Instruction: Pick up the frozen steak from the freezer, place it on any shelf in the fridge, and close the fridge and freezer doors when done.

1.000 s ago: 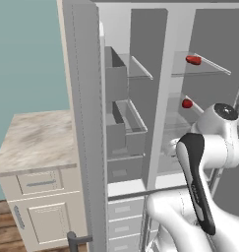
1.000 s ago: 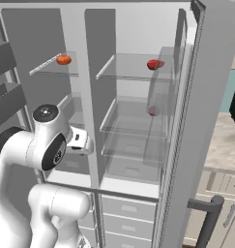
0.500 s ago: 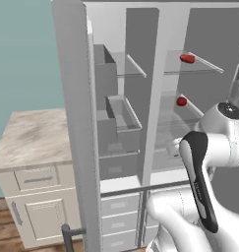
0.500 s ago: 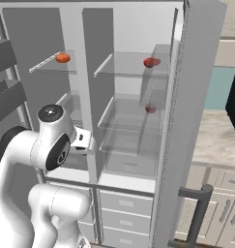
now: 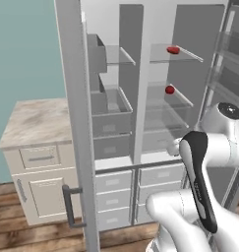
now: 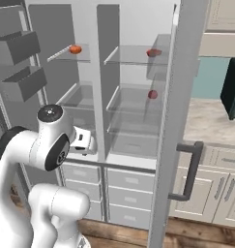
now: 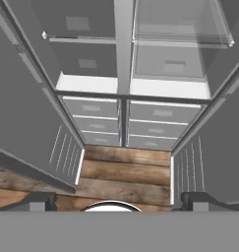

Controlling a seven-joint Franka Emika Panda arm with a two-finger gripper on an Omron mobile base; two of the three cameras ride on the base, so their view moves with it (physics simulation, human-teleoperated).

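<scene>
In the left base view, a marble-topped bench (image 5: 35, 120) stands at far left beside the open freezer (image 5: 108, 118), whose grey bins sit behind its swung-out door (image 5: 76, 128). Right of the divider, in the fridge (image 5: 165, 98), the frozen steak (image 5: 173, 50) lies on the top glass shelf (image 5: 187, 53); a red ball (image 5: 169, 89) rests one shelf lower. The fingers (image 7: 116, 199) stand wide apart, empty, over the wooden floor (image 7: 126, 174).

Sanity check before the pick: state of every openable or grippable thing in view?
Freezer door: open.
Fridge door: open.
End effector: open, empty, pointing down at the floor.
Steak: on a top shelf, untouched.
Lower drawers: shut.
Side cabinet: shut.
</scene>
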